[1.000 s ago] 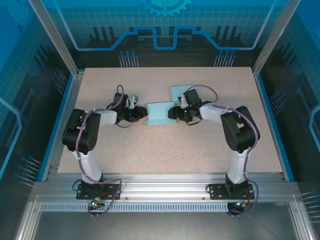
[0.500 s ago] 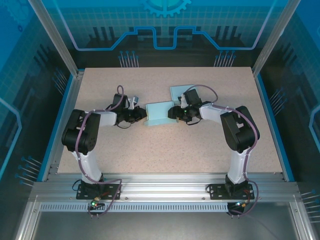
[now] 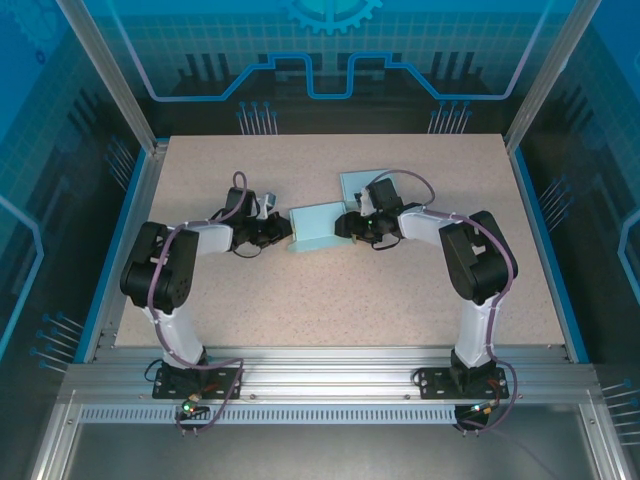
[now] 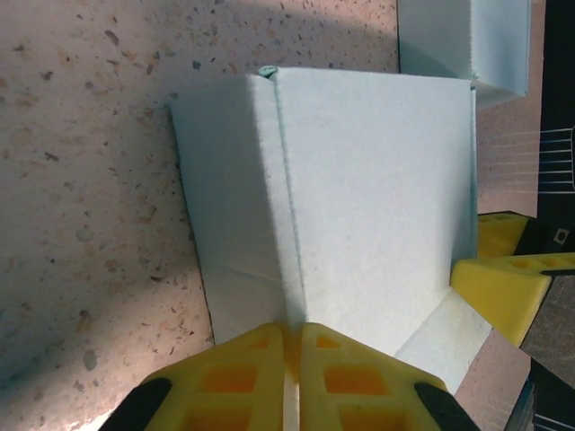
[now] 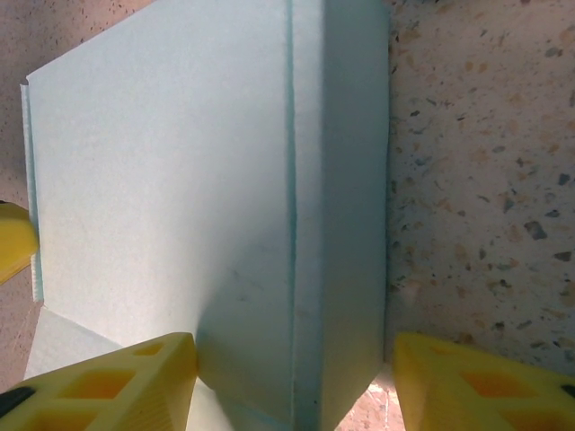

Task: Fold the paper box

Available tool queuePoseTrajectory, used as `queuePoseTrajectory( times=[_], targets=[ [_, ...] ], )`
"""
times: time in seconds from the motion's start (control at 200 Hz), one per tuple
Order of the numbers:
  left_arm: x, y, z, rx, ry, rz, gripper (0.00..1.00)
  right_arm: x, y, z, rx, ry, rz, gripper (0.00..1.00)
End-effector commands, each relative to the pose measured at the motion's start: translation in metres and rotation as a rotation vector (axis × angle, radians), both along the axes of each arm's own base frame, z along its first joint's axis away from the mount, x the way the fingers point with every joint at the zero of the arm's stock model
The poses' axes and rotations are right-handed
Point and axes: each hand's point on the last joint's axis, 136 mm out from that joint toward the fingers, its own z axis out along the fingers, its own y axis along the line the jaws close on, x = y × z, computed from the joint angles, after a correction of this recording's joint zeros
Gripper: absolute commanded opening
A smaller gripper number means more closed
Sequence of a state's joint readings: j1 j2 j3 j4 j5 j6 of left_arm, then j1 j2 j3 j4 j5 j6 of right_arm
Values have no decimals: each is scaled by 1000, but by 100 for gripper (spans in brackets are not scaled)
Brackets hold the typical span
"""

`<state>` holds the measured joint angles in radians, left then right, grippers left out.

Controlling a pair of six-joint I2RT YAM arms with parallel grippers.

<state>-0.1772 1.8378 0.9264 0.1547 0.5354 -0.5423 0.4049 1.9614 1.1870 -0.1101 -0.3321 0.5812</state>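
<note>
- Blue translucent enclosure walls (image 3: 60, 200) are seen on 3 sides. A gear emblem (image 3: 330, 12) and circuit-style lines are printed on the back one. No letters can be made out there.
- Speckled beige table (image 3: 330, 300): bare around the work. An aluminium frame (image 3: 330, 385) runs along the lower edge of the top view.
- 2 arms are reached inward from lower left and lower right, meeting at mid-table.
- The paper box (image 3: 318, 226), pale blue and partly folded, lies just above frame centre, between the 2 grippers. Its raised side creases are aligned roughly up-down in the top view, one at each gripper. In each wrist view (image 4: 359, 197) (image 5: 180, 197) the near crease runs up-down the frame.
- A pale-blue panel (image 3: 358, 185) lies at the box's upper right. Whether it is joined to the box cannot be told.
- Left gripper (image 3: 287, 232) (image 4: 292, 341): yellow fingers are pressed together, with the box's left crease pinched at the near end.
- Right gripper (image 3: 346, 224) (image 5: 292, 382): fingers are spread, straddling the box's opposite end. The frame-right finger (image 5: 476, 386) is just clear of the paper.
</note>
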Motion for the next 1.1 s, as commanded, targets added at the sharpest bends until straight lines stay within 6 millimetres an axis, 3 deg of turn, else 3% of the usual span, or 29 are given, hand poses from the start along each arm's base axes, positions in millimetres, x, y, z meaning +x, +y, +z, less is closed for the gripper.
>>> queuePoseTrajectory(
  times=[0.0, 0.07, 0.2, 0.35, 0.435, 0.57, 0.82, 1.096],
  targets=[
    [-17, -2, -4, 15, 69, 9, 16, -8, 0, -14, -12, 61, 12, 64],
    [-15, -1, 4, 10, 56, 20, 30, -6, -1, -9, -1, 52, 7, 68],
    [-15, 5, 21, 38, 29, 51, 33, 1, -5, 1, 51, 35, 2, 73],
    [-12, 12, 40, 66, -8, 75, 48, 9, -9, 8, 71, 11, 8, 76],
    [-7, 15, 42, 92, -22, 86, 50, 13, -11, 8, 79, 11, 6, 76],
    [5, 22, 28, 149, -11, 103, 48, 18, -8, 3, 105, 21, 6, 76],
    [26, 16, 8, 141, 1, 90, 37, 20, -2, -7, 143, 51, 3, 76],
    [27, 19, -14, 110, 58, 106, 24, 19, 10, -20, 195, 94, 6, 76]
  ],
)
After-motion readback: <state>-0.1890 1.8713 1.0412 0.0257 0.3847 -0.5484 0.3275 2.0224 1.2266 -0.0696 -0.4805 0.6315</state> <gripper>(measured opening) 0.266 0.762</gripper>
